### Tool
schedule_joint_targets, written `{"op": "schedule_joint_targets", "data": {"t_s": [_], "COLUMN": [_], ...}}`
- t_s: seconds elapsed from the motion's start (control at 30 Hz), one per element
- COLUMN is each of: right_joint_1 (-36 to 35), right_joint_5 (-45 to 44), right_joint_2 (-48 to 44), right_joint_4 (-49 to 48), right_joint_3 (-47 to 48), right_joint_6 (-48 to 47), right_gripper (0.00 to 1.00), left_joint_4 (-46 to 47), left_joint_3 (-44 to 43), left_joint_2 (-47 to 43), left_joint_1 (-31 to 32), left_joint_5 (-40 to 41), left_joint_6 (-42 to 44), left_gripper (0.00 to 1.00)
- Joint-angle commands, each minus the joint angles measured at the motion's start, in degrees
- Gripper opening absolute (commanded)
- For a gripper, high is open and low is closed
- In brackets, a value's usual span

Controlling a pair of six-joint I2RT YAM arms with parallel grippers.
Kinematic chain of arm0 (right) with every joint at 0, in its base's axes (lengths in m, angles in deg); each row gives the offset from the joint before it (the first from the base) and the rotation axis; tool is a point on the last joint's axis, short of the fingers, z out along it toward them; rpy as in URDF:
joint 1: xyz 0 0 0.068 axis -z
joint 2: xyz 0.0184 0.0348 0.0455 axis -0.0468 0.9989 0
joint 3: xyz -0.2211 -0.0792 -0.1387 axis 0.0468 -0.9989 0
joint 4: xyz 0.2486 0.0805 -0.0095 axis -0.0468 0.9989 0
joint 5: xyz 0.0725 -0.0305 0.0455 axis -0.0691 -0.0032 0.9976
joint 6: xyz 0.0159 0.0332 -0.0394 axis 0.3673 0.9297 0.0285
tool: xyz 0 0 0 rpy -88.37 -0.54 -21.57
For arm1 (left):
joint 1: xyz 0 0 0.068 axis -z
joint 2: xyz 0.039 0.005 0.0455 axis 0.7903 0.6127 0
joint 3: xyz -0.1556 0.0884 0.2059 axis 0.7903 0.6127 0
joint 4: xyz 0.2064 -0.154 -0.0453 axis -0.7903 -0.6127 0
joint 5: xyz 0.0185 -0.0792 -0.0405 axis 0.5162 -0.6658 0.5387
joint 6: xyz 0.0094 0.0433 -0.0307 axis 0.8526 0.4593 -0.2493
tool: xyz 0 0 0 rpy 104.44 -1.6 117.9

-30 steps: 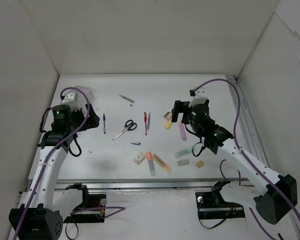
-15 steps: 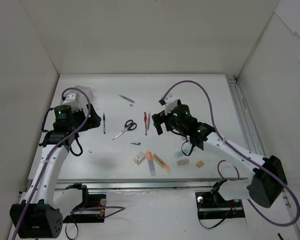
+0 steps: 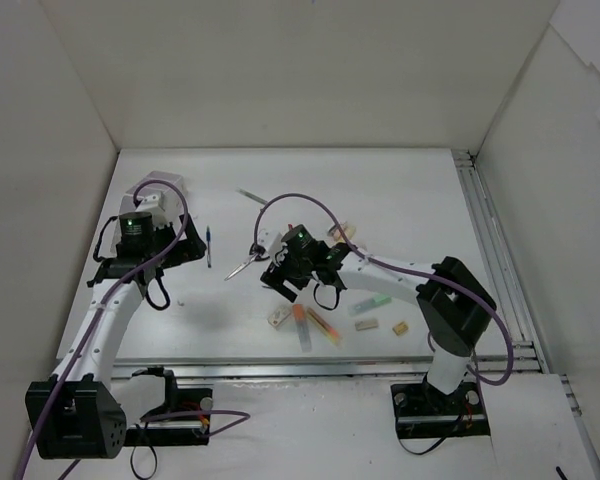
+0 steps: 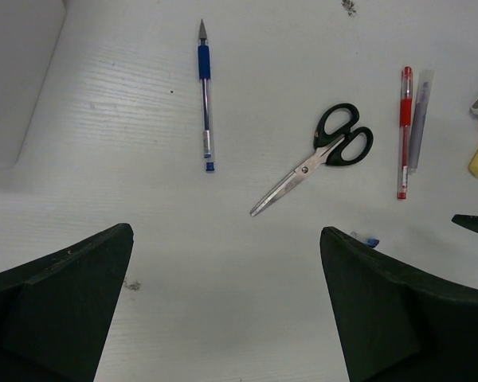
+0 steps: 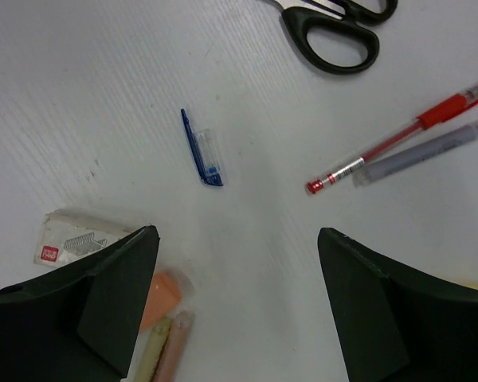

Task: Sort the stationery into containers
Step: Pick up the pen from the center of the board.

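Observation:
Black-handled scissors lie mid-table, also in the left wrist view and at the top of the right wrist view. A blue pen lies left of them, and a red pen with a grey pen lies to the right. My right gripper is open and empty, low over a blue pen cap, an orange highlighter and a boxed eraser. My left gripper is open and empty near the white organiser.
Yellow and pink highlighters, a green highlighter and two small erasers lie front right. A thin green pen lies at the back. White walls enclose the table, and a rail runs along the right.
My right arm has swung left from the right half of the table to over the pen cap near the scissors. My left arm has shifted only slightly.

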Motion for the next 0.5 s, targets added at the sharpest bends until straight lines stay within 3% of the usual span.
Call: {"op": "schedule_joint_targets", "data": {"t_s": [0.0, 0.1, 0.33, 0.47], "right_joint_1": [-1.06, -0.98, -0.71, -0.36], "right_joint_5": [3.32, 4.03, 5.44, 6.92], "right_joint_2": [2.87, 5.86, 9.30, 10.80], "right_joint_4": [-0.91, -0.83, -0.30, 0.05], "right_joint_3": [5.17, 7.54, 9.31, 10.01], "right_joint_6": [-3.10, -3.63, -3.19, -2.93], "right_gripper": [0.78, 0.75, 0.55, 0.53], "left_joint_4": [2.05, 2.32, 1.97, 2.49], "left_joint_3": [-1.59, -2.29, -5.01, -5.54], "left_joint_2": [1.54, 3.47, 8.22, 9.80], "left_joint_1": [-0.36, -0.36, -0.36, -0.36], "left_joint_5": [1.18, 1.45, 1.54, 1.80], "left_joint_6": [0.12, 0.47, 1.26, 1.26], "left_gripper": [1.00, 0.99, 1.00, 0.99]}}
